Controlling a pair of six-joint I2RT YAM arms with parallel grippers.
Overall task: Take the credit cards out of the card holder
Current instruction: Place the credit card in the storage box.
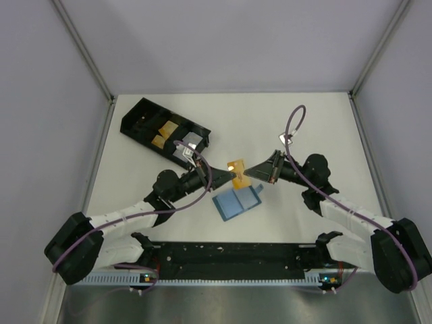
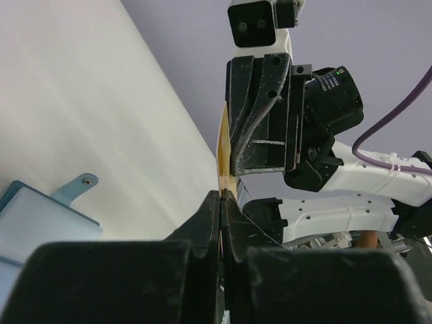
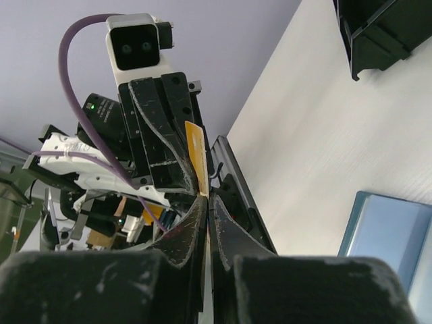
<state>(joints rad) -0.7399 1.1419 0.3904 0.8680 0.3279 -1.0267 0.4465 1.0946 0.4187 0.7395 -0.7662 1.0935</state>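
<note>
Both arms reach inward, meeting tip to tip above the table (image 1: 317, 135) — left gripper (image 1: 220, 177) and right gripper (image 1: 256, 170) each clamped on one yellow card (image 1: 237, 177) — with the card holder (image 1: 235, 202) lying open directly beneath

black tray (image 1: 165, 128) crowds far-left corner, left gripper (image 1: 228, 177) and right gripper (image 1: 247, 171) bridged by credit card (image 1: 237, 167) mid-table, table (image 1: 324, 128) open far right

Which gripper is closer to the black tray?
Left. The left gripper is just off the right end of the tray; the right gripper is farther right, across the card they both pinch.
</note>
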